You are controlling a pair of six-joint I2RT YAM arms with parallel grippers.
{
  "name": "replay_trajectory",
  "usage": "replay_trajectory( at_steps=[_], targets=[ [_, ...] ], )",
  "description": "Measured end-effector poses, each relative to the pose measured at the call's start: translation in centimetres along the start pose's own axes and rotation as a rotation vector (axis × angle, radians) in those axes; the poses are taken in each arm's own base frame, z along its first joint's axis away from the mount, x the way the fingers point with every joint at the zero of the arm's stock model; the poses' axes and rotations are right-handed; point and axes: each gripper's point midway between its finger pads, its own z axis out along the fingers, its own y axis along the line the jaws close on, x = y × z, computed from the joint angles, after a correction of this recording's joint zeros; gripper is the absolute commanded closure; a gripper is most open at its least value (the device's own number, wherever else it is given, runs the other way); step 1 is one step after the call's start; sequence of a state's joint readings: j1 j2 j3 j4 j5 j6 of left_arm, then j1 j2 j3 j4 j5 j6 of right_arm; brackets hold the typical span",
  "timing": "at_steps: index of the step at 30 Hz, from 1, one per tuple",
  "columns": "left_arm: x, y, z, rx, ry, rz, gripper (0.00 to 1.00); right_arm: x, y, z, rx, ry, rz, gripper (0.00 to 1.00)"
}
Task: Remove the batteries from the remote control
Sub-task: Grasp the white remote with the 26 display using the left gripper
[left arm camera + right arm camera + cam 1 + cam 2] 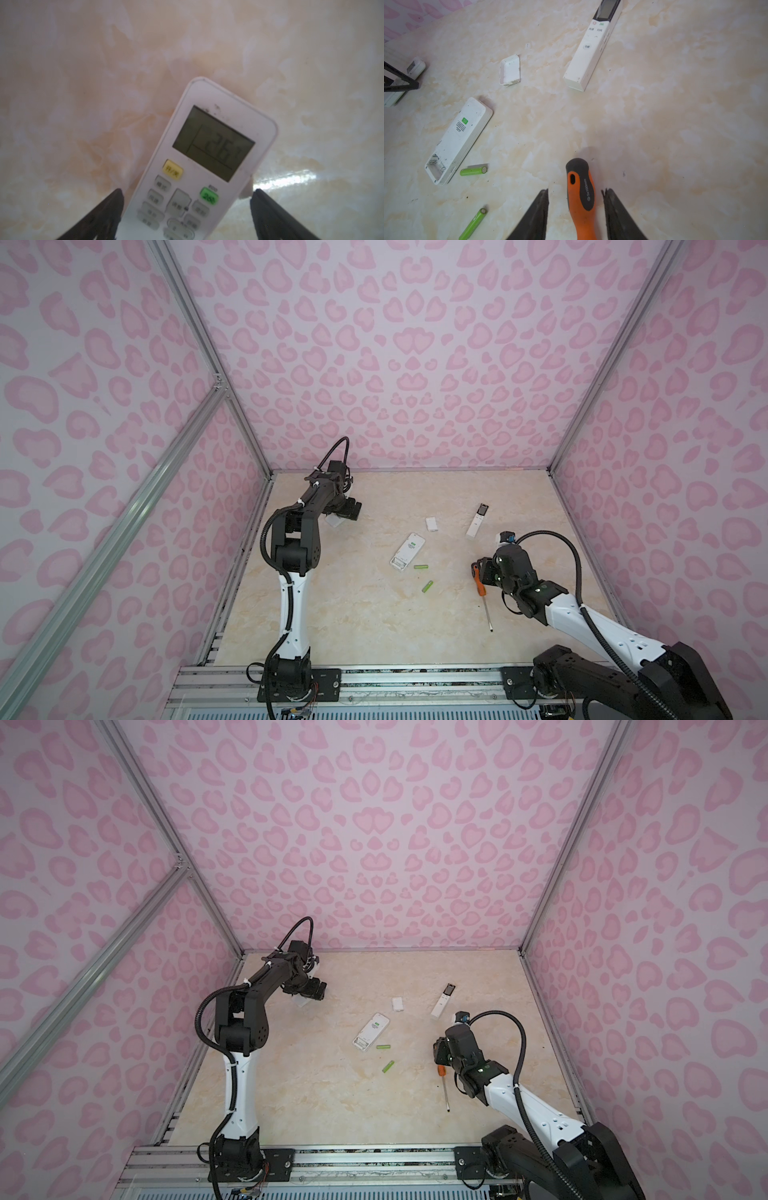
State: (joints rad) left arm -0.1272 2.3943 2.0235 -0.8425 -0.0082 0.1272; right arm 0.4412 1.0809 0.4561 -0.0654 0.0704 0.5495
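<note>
Batteries (420, 567) x2 loose nr face-down remote (407, 552).

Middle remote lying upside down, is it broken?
The middle remote lies face down with its battery bay open and empty. A small white cover lies apart, and two green batteries lie loose beside it. Opened, not visibly broken.

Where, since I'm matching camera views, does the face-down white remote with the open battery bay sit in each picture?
Top view: face-down remote lies mid-table.
Top view: also mid-table.
Left wrist: not in it.
Right wrist: it lies between the white cover and the green battery.
Shared landmark: that green battery beside its open end.
</note>
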Motion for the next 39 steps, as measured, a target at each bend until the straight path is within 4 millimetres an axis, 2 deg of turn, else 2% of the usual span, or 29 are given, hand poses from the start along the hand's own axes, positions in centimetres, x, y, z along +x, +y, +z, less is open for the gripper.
replay_trajectory(
  at_steps=[4, 6, 14, 18, 22, 29, 39],
  targets=[
    [0.0, -0.2, 0.3, 0.003, 0.015, -0.008, 0.03, 0.3, -0.1, 0.2, 0.006, 0.012, 0.007, 0.55],
    [0.1, -0.3, 0.2, 0.001, 0.022, -0.021, 0.06, 0.5, -0.1, 0.3, 0.005, 0.02, 0.013, 0.55],
    [0.7, -0.6, 0.1, 0.006, 0.038, -0.061, 0.29, 0.0, 0.5, 0.3, -0.015, 0.018, 0.033, 0.55],
    [1.9, -0.6, -0.4, 0.008, 0.067, -0.089, 0.39, -0.2, 1.1, 0.1, -0.04, 0.02, 0.037, 0.56],
    [3.9, -1.3, -1.1, 0.037, 0.103, -0.131, 0.42, 0.1, 1.9, -0.1, -0.062, 0.026, 0.037, 0.56],
    [8.5, -4.7, -2.9, 0.104, 0.132, -0.192, 0.49, 2.0, 5.0, 0.1, -0.124, 0.075, -0.002, 0.57],
    [12.6, -8.6, -6.7, 0.234, 0.033, -0.285, 0.53, 5.4, 11.9, 0.9, -0.258, 0.191, -0.058, 0.57]
  ],
)
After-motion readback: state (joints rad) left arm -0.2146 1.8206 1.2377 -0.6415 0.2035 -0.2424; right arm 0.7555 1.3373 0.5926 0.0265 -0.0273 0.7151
